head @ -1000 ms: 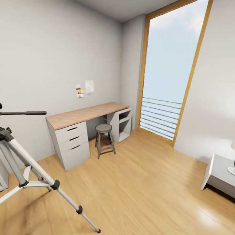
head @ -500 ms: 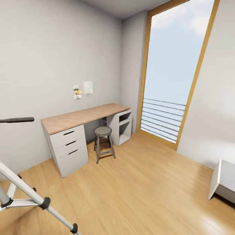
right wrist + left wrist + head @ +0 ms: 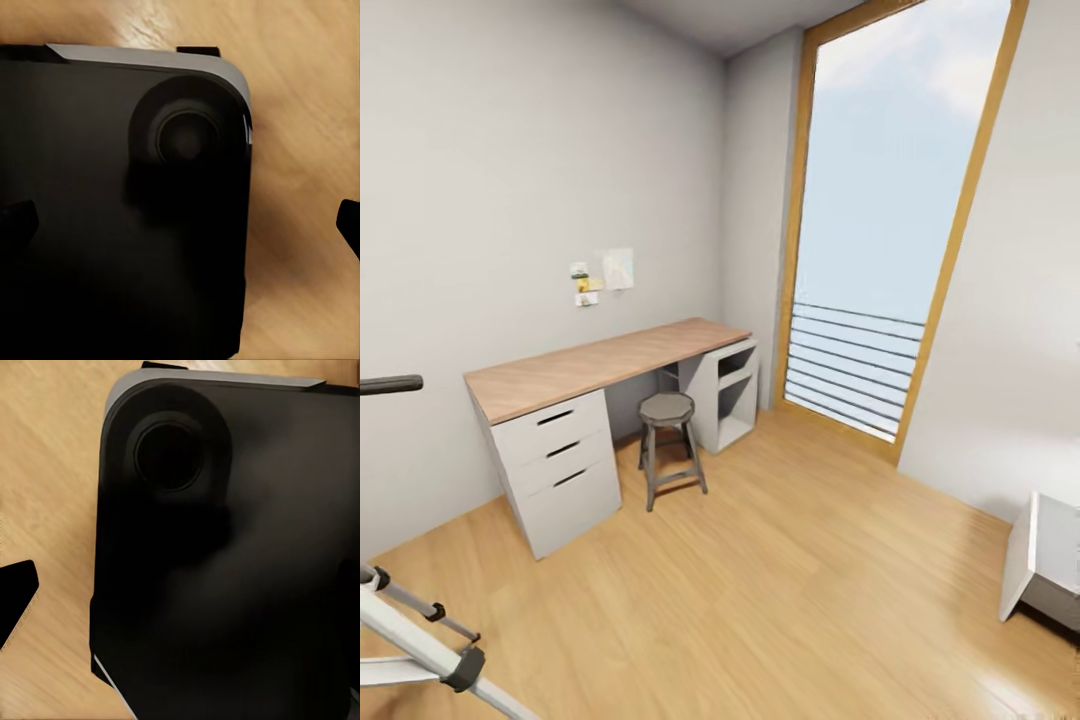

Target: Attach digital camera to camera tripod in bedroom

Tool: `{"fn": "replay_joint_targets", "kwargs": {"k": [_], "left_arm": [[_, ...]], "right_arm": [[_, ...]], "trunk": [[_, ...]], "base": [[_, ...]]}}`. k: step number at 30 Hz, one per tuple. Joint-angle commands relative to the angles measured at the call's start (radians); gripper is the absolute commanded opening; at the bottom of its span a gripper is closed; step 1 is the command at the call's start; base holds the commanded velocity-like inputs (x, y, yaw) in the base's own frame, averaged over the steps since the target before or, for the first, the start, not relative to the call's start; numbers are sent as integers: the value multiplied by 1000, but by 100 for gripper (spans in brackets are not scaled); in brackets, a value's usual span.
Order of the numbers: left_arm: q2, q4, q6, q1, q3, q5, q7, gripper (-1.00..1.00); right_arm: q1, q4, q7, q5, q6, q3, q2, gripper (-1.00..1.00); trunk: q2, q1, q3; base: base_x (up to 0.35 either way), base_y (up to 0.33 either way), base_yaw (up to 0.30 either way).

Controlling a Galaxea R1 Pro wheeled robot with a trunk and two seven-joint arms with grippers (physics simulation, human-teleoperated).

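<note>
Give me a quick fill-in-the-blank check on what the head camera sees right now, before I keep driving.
1. The round stool stands in front of the ____.
2. The desk's drawer unit has ____ drawers.
3. The camera tripod shows at the picture's lower ____ corner.
4. The floor is made of ____.

Missing words: desk; three; left; wood

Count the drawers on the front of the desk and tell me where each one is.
3. All sit in the white drawer unit under the desk's left end, stacked: top drawer, middle drawer, bottom drawer. The right end holds open shelves, and no further drawer shows there.
</note>
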Motion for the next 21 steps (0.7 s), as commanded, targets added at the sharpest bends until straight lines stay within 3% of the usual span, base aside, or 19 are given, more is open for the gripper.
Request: {"fn": "replay_joint_targets", "kwargs": {"k": [1,21], "left_arm": [[0,-1,-2,0,2,9,0,100],[-1,-1,-36,0,4,9,0,100]], "right_arm": [[-1,1,0,1,-3,0,0,100],[-1,1,0,2,-2,1,0,100]], "trunk": [[0,0,-1],[0,0,6]], "base": [[27,0,-218],[3,0,-238]]}}
